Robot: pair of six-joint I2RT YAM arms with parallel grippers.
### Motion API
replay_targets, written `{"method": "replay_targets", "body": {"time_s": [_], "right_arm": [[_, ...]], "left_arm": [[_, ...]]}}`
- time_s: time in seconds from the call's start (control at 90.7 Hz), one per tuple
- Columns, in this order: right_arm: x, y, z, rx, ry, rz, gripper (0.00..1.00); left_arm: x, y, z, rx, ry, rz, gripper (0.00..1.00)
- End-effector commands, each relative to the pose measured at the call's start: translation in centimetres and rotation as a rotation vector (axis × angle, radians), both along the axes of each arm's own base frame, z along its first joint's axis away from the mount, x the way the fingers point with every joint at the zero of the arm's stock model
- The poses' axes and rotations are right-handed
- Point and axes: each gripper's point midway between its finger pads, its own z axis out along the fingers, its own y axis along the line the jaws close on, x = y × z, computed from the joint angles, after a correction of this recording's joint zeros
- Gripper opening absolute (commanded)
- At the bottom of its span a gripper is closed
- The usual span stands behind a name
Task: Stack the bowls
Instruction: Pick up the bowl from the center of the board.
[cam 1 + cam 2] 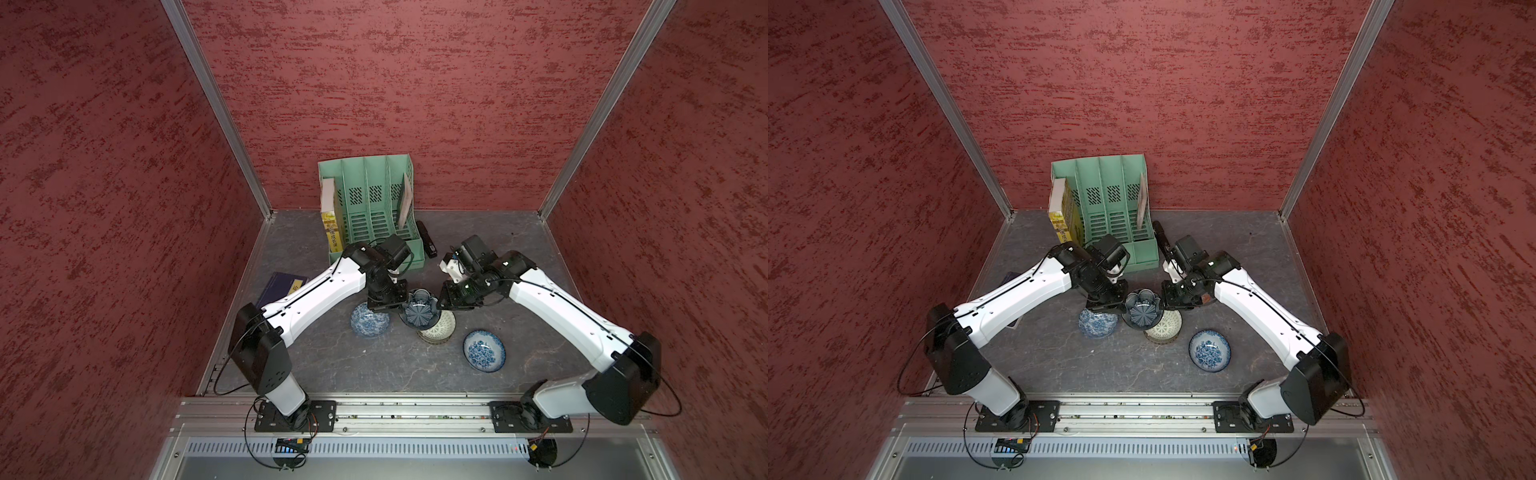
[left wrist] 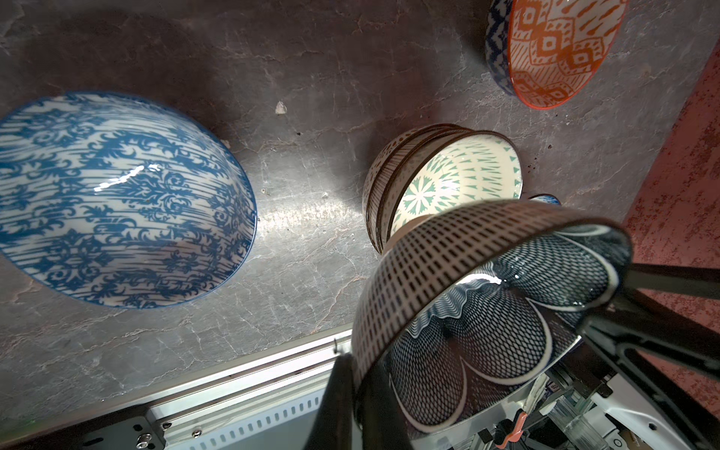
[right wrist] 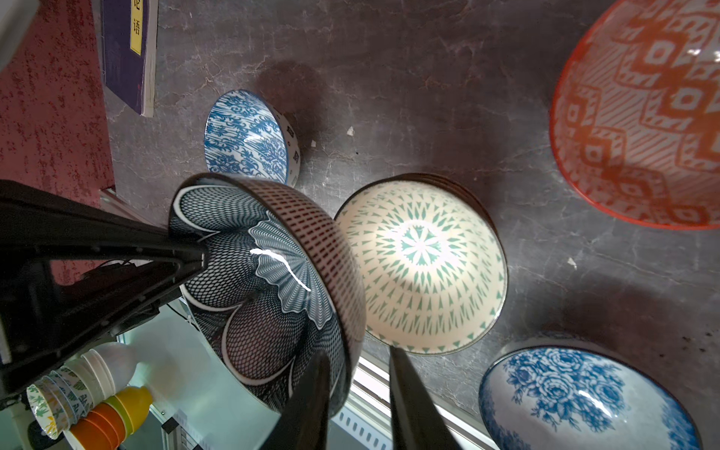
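1. In both top views the left gripper (image 1: 397,308) is clamped on the rim of the dark flower bowl (image 1: 417,311). The bowl hangs over the stack of bowls (image 1: 441,330) and hides part of it. The right gripper (image 1: 441,305) sits at the opposite rim, its tips too dark to read here. The right arm covers the tabletop (image 1: 374,365) behind the stack. The blue scroll-pattern bowl (image 1: 369,320) lies just left of the held bowl, and the blue rose bowl (image 1: 484,350) lies apart on the right. Bare tabletop runs to the front rail (image 1: 395,405).
2. In the left wrist view, the left fingers (image 2: 339,405) pinch the rim and are cut off by the frame. The held bowl covers part of the green-lattice bowl (image 2: 456,183), and only the rims show of the bowls beneath it. I cannot tell whether the right fingers (image 2: 643,335) touch. The orange geometric bowl (image 2: 553,50) is cropped.
3. In the right wrist view, the right gripper's jaws stand apart astride the rim. One finger is inside the bowl and the other outside, with a gap showing. The purple book (image 3: 128,50), the orange geometric bowl and the blue rose bowl are cropped.
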Motion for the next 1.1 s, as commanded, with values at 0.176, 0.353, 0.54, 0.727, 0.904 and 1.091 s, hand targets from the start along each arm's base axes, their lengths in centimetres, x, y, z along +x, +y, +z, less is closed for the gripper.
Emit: {"method": "replay_targets", "body": {"time_s": [0.176,0.353,0.54,0.727,0.904,1.091], "right_arm": [[-0.2,0.5,-1.1,-0.016,0.012,0.014,0.22],[-0.4,0.6,-1.4,-0.027,0.008,0.022,0.18],[-0.4,0.8,-2.4,-0.045,0.032,0.024,0.17],[-0.5,0.9,-2.7,-0.052,0.036,0.027,0.13],[-0.5,0.8,-2.6,-0.059,0.032,0.024,0.07],[-0.5,0.7,-2.2,-0.06,0.03,0.022,0.0]], "left_arm": [[0.4,-1.3,0.8,-0.04,-0.02,-0.03,0.0],[0.2,-1.4,0.7,-0.043,-0.015,-0.032,0.0],[0.2,-1.4,0.8,-0.046,-0.018,-0.033,0.0],[0.1,-1.4,0.8,-0.048,-0.016,-0.034,0.0],[0.1,-1.4,0.7,-0.044,-0.014,-0.037,0.0],[0.2,-1.4,0.9,-0.05,-0.022,-0.037,0.0]]}}
